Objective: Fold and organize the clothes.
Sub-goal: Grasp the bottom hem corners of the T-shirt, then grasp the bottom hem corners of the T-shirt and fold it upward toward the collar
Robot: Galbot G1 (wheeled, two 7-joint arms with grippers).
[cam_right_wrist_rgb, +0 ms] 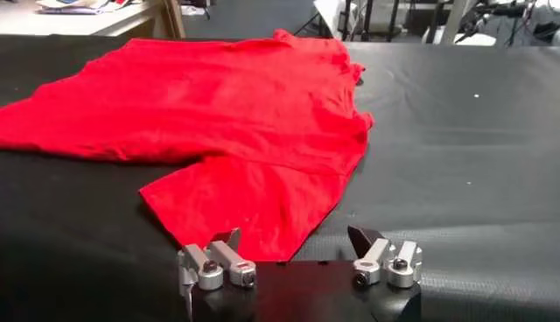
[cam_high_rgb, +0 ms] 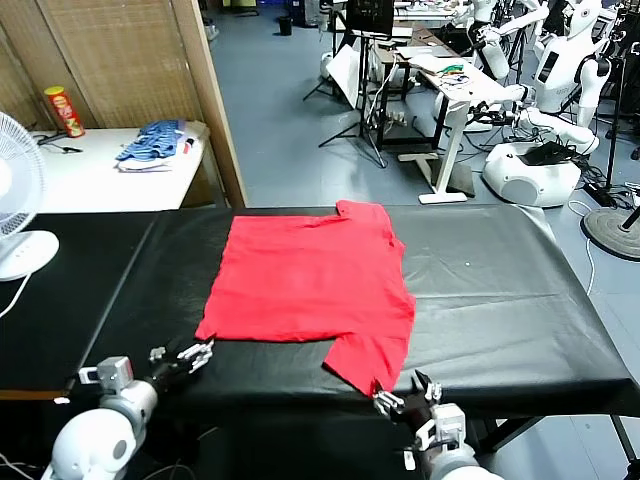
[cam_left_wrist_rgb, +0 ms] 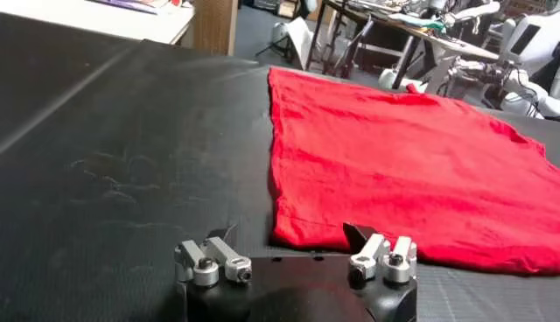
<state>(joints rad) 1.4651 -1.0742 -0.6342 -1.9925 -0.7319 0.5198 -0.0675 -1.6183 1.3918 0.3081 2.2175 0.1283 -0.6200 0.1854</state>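
Red T-shirt [cam_high_rgb: 305,280] is laid out pretty flat on the black tabletop [cam_high_rgb: 500,290], roughly in the middle and a bit toward the robot's left, plain red side up so no print showing. One sleeve sticks out at the near edge on the right side, kind of a flap pointing back toward the robot, and the other sleeve pokes out at the far edge. Fabric has a few soft wrinkles but nothing bunched. Left pincer [cam_high_rgb: 185,357] sits low at the near edge of the tabletop, just beside the shirt's near left corner, fingers spread wide and grasping nothing; in the left wrist view that pincer [cam_left_wrist_rgb: 296,258] has the hem of the shirt [cam_left_wrist_rgb: 411,166] right in front of its fingertips, maybe just touching, can't really tell. Right pincer [cam_high_rgb: 408,393] is at the near edge too, right below the tip of that near sleeve, also released and empty; from the right wrist view the pincer [cam_right_wrist_rgb: 297,254] lines up with the sleeve [cam_right_wrist_rgb: 254,197] edge sitting just ahead of the gap between its fingers. Off to the robot's left there's a white fan [cam_high_rgb: 20,210], and on a white side table behind it a blue clothes pile [cam_high_rgb: 155,143] and a red snack can [cam_high_rgb: 64,110], well apart from the shirt.
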